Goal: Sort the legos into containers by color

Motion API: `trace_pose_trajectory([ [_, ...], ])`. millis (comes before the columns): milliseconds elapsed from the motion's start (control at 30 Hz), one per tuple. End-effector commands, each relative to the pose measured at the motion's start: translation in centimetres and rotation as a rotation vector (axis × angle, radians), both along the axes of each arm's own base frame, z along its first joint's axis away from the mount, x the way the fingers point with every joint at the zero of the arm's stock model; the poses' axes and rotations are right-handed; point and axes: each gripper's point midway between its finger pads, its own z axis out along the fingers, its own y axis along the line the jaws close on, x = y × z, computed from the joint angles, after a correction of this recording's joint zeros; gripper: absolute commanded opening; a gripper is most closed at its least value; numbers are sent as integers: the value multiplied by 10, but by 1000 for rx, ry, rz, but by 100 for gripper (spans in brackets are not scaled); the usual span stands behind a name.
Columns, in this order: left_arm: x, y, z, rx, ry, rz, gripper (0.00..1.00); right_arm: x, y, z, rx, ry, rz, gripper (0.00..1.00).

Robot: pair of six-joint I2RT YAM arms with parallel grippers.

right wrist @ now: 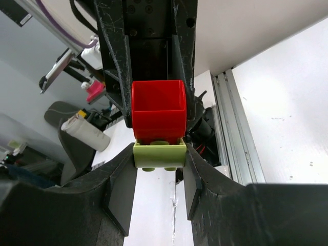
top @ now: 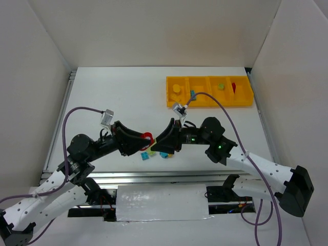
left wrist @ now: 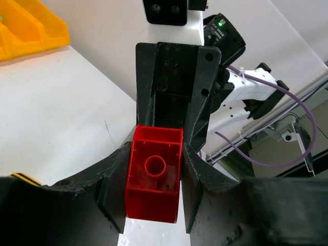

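My left gripper [top: 144, 140] and right gripper [top: 163, 139] meet nose to nose above the table's near middle. In the left wrist view my left gripper [left wrist: 152, 212] is shut on a red brick [left wrist: 154, 177], its hollow side facing the camera. In the right wrist view my right gripper [right wrist: 158, 205] is shut on a light green brick [right wrist: 159, 154], which butts against the end of the red brick [right wrist: 159, 110]. The red brick [top: 147, 136] shows between the fingers from above. The yellow tray [top: 210, 101] lies at the far right. It holds a yellow brick [top: 177, 88], a green brick [top: 221, 86] and a red brick [top: 233, 87].
Loose bricks lie on the table under the grippers: a yellow-green one [top: 146, 156], two blue ones and a small yellow one. A blue brick [top: 193, 94] rests in the tray. White walls close in three sides. Purple cables loop over both arms.
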Motion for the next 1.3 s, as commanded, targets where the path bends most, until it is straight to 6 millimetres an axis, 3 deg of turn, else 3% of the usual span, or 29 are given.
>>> trace_pose_trajectory([
  [0,-11,0,25,-37,-76,-41,1,5,-3,32,58,-80,-35,0],
  [100,-10,2,29,-28,-84,-27,0,4,-3,25,32,-102,-8,0],
  [167,-9,8,34,-37,-88,5,0,7,-5,10,-15,-131,21,0],
  [200,-7,10,36,-35,-89,24,0,-1,-8,2,-36,-145,88,0],
  [333,-1,25,45,-12,-101,118,0,6,-21,-31,-119,-134,98,0],
  [433,4,33,49,1,-98,175,0,24,-37,-42,-149,-116,-11,0],
  [567,10,42,48,17,-84,231,0,64,-60,-49,-202,-63,-202,0],
  [600,11,45,51,23,-78,251,0,83,-70,-51,-260,-11,-310,0],
  [633,15,47,46,48,-58,276,0,119,-86,-59,-319,16,-522,0],
  [667,23,53,33,96,-16,329,0,137,-98,-64,-360,51,-632,0],
  [700,25,58,34,114,-11,355,0,153,-113,-63,-406,128,-743,0],
  [733,26,59,30,139,3,359,0,177,-132,-76,-465,201,-861,0],
  [767,32,68,22,180,35,417,0,204,-160,-64,-483,228,-1055,0],
  [800,34,71,17,205,48,437,0,218,-185,-91,-575,352,-1162,0],
  [833,36,74,18,206,46,455,0,229,-200,-93,-596,377,-1232,0],
  [900,35,84,6,266,78,489,0,252,-228,-93,-625,422,-1376,0],
  [933,34,87,4,276,79,495,0,263,-249,-92,-621,440,-1451,0],
  [967,34,91,2,291,77,513,0,274,-270,-77,-613,422,-1569,0],
  [1000,32,95,-4,317,85,519,0,284,-294,-84,-634,455,-1664,0],
  [1100,29,102,-13,371,85,529,0,311,-348,-80,-649,498,-1878,0],
  [1200,26,101,-20,402,71,506,0,344,-369,-91,-680,540,-1941,0],
  [1233,26,100,-25,410,73,498,0,357,-379,-80,-659,540,-1970,0],
  [1267,26,100,-26,413,66,494,0,371,-383,-104,-722,571,-1962,0],
])
